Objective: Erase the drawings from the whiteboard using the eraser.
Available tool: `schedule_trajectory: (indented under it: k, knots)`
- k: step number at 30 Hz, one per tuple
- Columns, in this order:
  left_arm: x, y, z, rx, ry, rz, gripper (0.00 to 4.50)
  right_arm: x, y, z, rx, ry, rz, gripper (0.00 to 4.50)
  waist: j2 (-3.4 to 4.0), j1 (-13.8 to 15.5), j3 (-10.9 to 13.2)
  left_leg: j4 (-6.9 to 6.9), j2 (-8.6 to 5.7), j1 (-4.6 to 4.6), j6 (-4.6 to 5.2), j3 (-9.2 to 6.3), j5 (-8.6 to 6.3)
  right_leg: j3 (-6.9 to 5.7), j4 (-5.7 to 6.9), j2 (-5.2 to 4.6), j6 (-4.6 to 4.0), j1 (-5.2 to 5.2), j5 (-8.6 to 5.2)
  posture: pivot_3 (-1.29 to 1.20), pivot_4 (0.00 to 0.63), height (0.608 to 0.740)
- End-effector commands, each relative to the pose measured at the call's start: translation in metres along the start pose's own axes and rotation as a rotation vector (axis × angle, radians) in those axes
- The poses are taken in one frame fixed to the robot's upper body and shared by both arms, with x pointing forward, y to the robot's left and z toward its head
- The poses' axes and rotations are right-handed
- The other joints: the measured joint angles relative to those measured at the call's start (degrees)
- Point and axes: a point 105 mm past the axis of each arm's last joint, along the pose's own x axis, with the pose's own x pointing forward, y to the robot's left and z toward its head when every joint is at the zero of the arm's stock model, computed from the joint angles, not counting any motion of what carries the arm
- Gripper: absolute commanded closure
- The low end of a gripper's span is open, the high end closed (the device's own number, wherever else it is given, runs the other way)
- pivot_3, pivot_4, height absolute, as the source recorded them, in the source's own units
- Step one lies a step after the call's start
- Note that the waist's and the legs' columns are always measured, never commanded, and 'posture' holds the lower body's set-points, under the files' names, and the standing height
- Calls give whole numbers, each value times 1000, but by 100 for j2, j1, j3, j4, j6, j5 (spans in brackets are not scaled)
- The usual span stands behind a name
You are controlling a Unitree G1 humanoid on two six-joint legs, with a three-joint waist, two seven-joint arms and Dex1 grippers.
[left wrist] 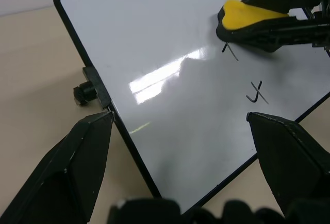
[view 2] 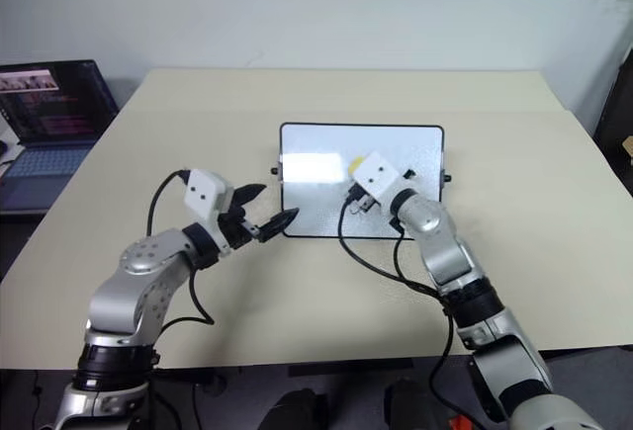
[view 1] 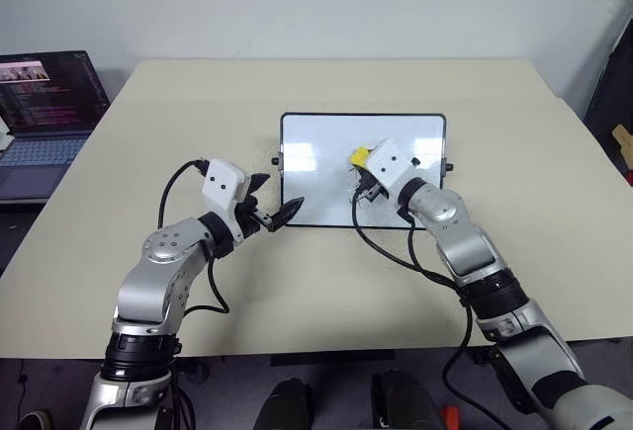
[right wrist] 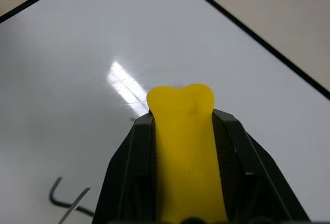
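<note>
The whiteboard (view 1: 326,158) lies flat mid-table, white and glossy with a thin black frame. My right gripper (view 1: 362,161) is over the board's middle, shut on the yellow eraser (right wrist: 185,147), whose rounded tip sticks out past the black fingers (right wrist: 129,177). The drawings are thin black marks: a short stroke (left wrist: 230,52) just beside the eraser (left wrist: 247,15), a cross-like mark (left wrist: 256,92) nearer the frame, and a hooked mark (right wrist: 67,201). My left gripper (view 1: 277,196) is open at the board's near left corner, its fingers (left wrist: 77,167) wide apart with nothing held.
A dark laptop (view 1: 49,119) with a lit screen sits off the table's far left side. The tan table (view 1: 148,133) stretches bare around the board. A black knob (left wrist: 82,92) sticks out from the board's short side.
</note>
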Motion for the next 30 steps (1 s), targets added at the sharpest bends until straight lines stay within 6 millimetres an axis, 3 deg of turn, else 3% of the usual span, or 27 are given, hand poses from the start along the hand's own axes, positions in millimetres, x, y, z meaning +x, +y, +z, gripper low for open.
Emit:
schedule_trajectory:
  k: [1, 6, 15, 19, 22, 27, 30]
  knots:
    - [1, -3, 15, 45, -52, -13, 0, -5, 21, -14, -55, 45, 81, 3356, -1, 1, -3, 0, 0, 2, 0, 1, 0, 1, 1, 0, 0, 0, 0, 0, 150, 740]
    - [3, -5, 14, 45, -51, -23, 0, -6, 27, -16, -82, 57, 93, 3357, 0, 1, -3, 7, 0, 9, 1, 1, -1, 1, 10, 0, 0, 7, 1, 0, 150, 740]
    - [4, -9, 12, 43, -53, -34, 0, -5, -28, -6, -135, 42, -108, 3357, -1, 17, -3, 13, -6, 20, 13, -2, -7, -1, 31, 2, -3, 13, 3, 0, 150, 740]
    - [6, -11, 12, 41, -57, -43, 0, -5, -40, -3, -140, 36, -143, 3357, -1, 22, -3, 13, -6, 20, 11, -2, -6, -1, 31, 2, -3, 13, 3, 0, 150, 740]
    - [7, -13, 12, 39, -59, -47, 0, -6, -33, -6, -135, 50, -102, 3357, -1, 16, -3, 12, -5, 20, 11, -1, -6, 1, 31, 1, -3, 12, 3, 0, 150, 740]
    - [8, -13, 11, 41, -55, -50, 0, -10, 7, -20, -139, 89, 101, 3357, -1, 15, -3, 13, -4, 20, 16, -1, -8, 0, 29, 1, -3, 14, 2, 0, 150, 740]
    - [9, -13, 11, 42, -55, -52, 0, -12, 17, -26, -148, 128, 146, 3357, -1, 0, -3, 12, -4, 29, 18, 0, -10, 2, 31, 2, -3, 20, 2, 0, 150, 740]
